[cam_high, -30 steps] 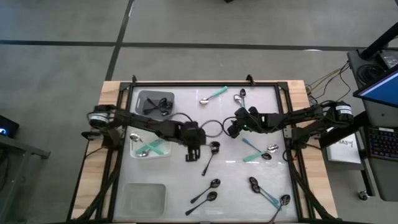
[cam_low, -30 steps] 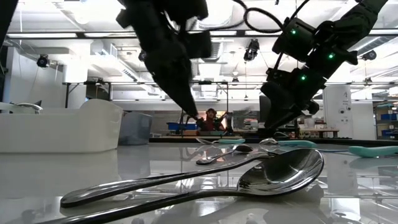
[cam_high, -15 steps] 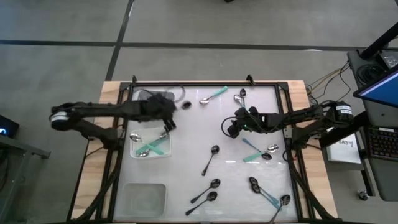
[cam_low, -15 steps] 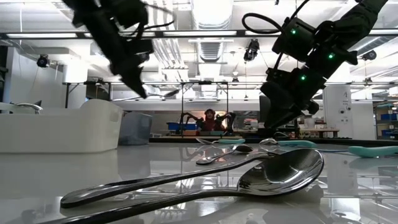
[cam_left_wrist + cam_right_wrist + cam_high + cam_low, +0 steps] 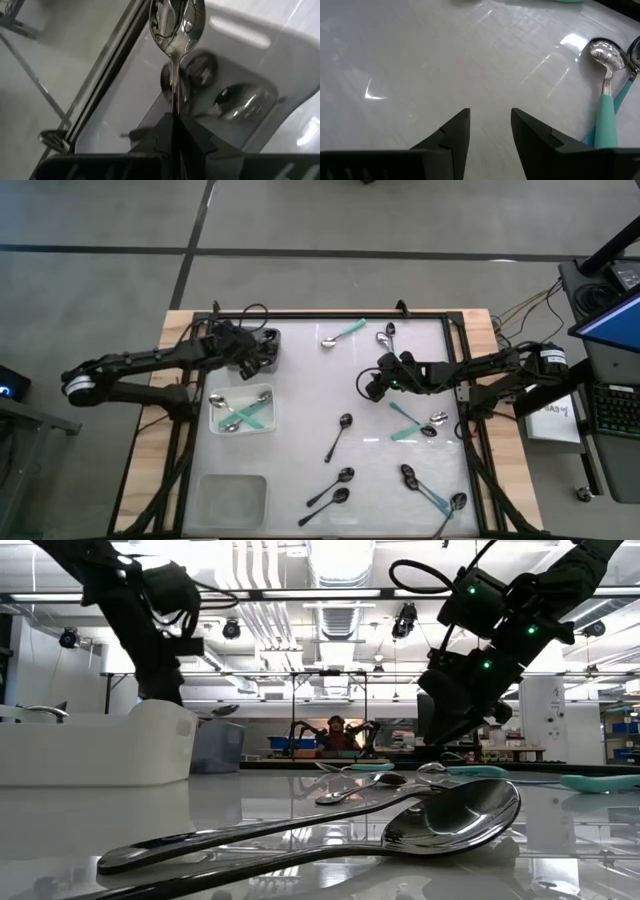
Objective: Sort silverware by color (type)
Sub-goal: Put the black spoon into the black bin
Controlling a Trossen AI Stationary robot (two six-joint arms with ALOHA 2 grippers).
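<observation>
Since the earlier frame, the left gripper (image 5: 262,352) has swung from over the open table to above the grey bin (image 5: 236,340). From table height, that arm hangs behind the white bin (image 5: 95,748). Its wrist view shows fingers pinching a black spoon (image 5: 176,25) by the handle, bowl over spoons already in the grey bin. The right gripper (image 5: 490,125) hovers spread, a teal-handled spoon (image 5: 606,85) nearby.

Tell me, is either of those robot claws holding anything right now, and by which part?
Yes. The left gripper pinches a black spoon by its handle end, bowl hanging out over the grey bin. The right gripper is open and holds nothing.
</observation>
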